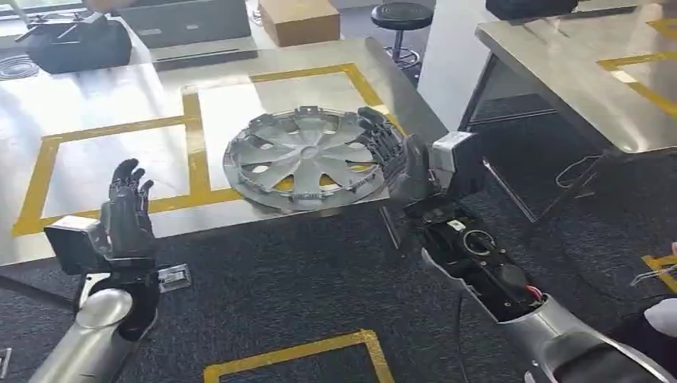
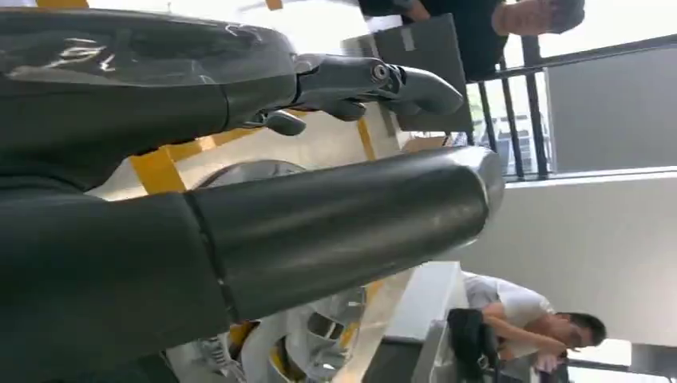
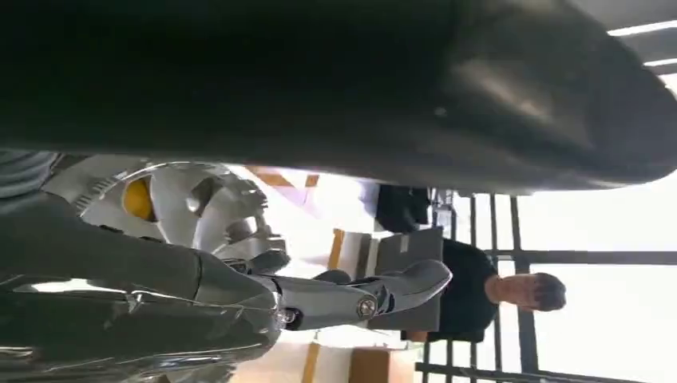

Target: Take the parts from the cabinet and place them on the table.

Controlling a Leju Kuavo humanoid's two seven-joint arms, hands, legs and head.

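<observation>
Placement looks like the step in hand: the hubcap (image 1: pixel 305 157) lies flat on the table (image 1: pixel 96 104) at centre frame, its near rim overhanging the edge. My right hand (image 1: pixel 391 152), just right of it, has fingers spread and touching the rim, though I cannot tell if they grip. My left hand (image 1: pixel 128 209), lower left, is spread and holds nothing. Next, I judge, the right hand must lift clear without dragging the hubcap off.

One silver hubcap (image 1: pixel 304 158) on the near table (image 1: pixel 104 96) — two metal tables in all, the second (image 1: pixel 559 72) at right — one cardboard box (image 1: pixel 299 20), one black stool (image 1: pixel 401 16).
</observation>
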